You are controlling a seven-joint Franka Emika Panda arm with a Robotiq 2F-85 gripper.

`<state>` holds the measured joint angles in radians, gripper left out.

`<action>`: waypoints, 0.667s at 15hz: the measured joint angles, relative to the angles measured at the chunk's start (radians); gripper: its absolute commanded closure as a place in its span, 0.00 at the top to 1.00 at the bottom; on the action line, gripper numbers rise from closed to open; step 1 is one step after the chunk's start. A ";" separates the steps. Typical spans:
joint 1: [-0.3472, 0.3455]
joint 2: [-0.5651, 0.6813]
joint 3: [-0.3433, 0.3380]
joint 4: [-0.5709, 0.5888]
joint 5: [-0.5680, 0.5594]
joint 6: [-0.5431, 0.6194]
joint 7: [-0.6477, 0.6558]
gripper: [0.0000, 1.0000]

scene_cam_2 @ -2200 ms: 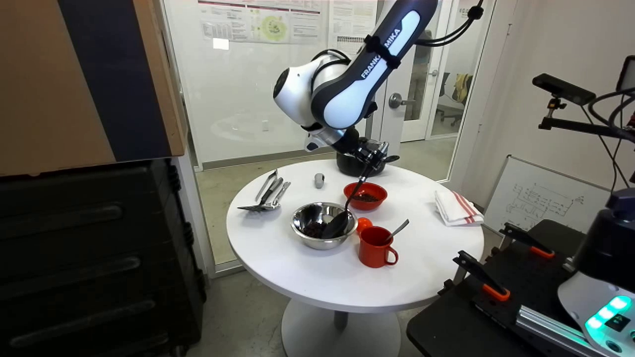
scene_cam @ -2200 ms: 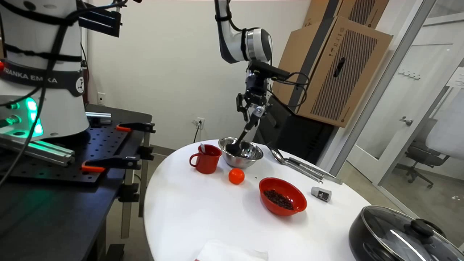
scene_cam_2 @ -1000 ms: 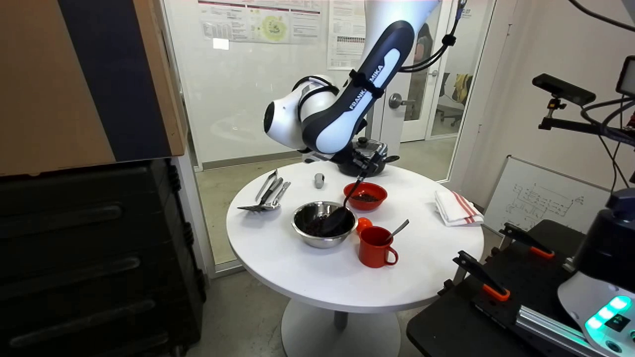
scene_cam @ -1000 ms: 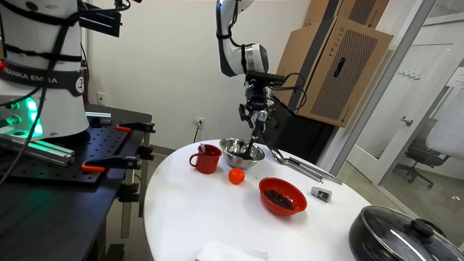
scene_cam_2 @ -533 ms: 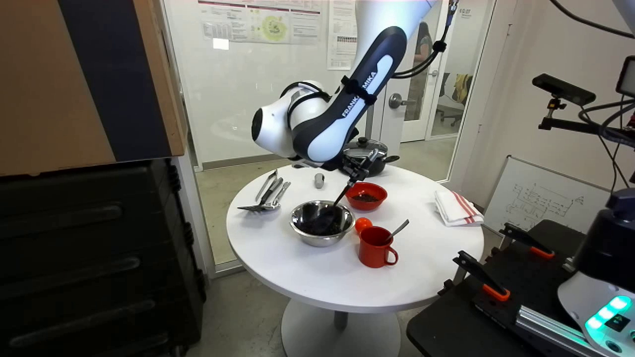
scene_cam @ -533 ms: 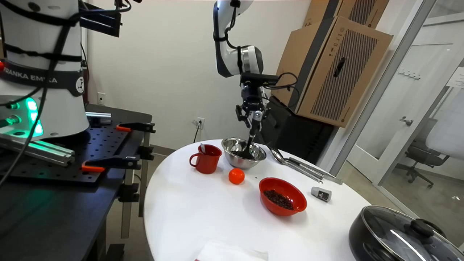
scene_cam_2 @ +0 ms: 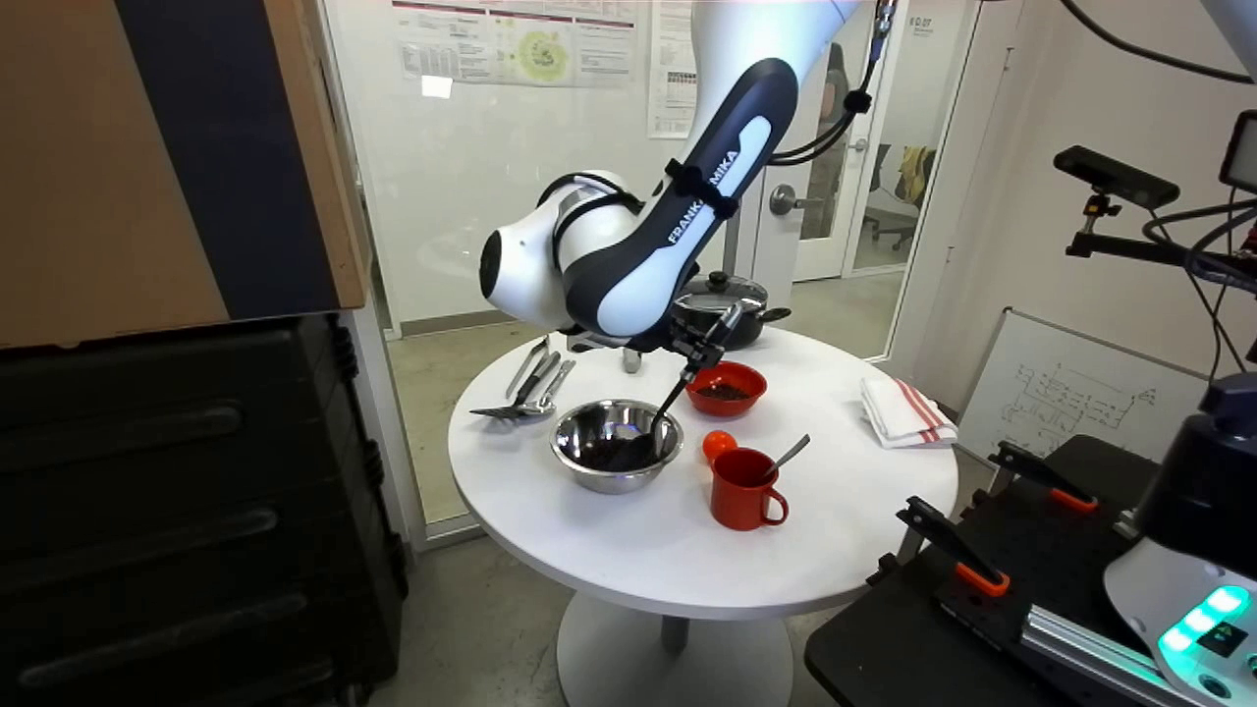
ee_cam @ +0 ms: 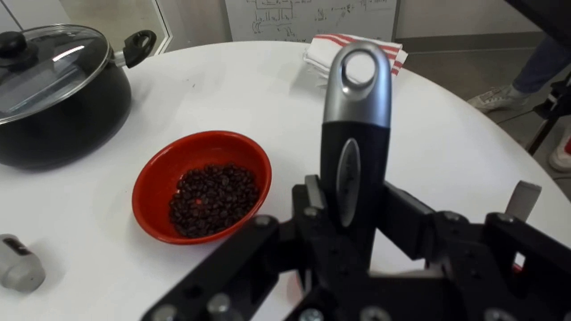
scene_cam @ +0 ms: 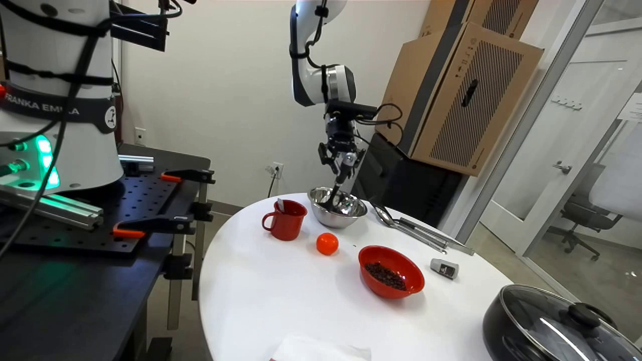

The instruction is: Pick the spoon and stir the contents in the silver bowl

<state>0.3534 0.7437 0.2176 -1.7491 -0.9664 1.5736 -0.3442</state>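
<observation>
The spoon is long and black with a silver handle end. Its handle (ee_cam: 354,165) stands up between my fingers in the wrist view. My gripper (ee_cam: 350,194) is shut on that handle, fingers touching it from both sides. In both exterior views the gripper (scene_cam: 345,168) is above the silver bowl (scene_cam: 337,219). The spoon (scene_cam_2: 671,401) slants down into the silver bowl (scene_cam_2: 611,481), its scoop low among dark contents and partly hidden by the rim. The bowl itself is out of the wrist view.
Close to the silver bowl stand a red mug (scene_cam: 286,223) with a utensil in it and an orange ball (scene_cam: 327,244). A red bowl (ee_cam: 200,147) holds dark beans. Metal utensils (scene_cam: 416,233), a grey bottle (scene_cam: 444,268), a lidded pot (ee_cam: 67,120) and a towel (scene_cam_2: 903,412) are also on the table.
The gripper and spoon have lowered since the oldest frames and then moved left in both exterior views. The scoop has shifted inside the silver bowl, and the bowl has slid a little on the table.
</observation>
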 measured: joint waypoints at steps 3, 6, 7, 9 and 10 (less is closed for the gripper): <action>0.000 -0.002 -0.001 0.000 0.000 -0.106 -0.040 0.08; -0.002 -0.002 -0.007 0.000 -0.009 -0.209 -0.050 0.08; -0.003 -0.002 -0.009 0.000 -0.017 -0.232 -0.050 0.08; -0.006 -0.001 -0.010 0.002 -0.034 -0.255 -0.045 0.08; -0.007 0.000 -0.010 0.002 -0.041 -0.257 -0.041 0.08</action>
<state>0.3467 0.7442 0.2073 -1.7470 -1.0077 1.3169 -0.3854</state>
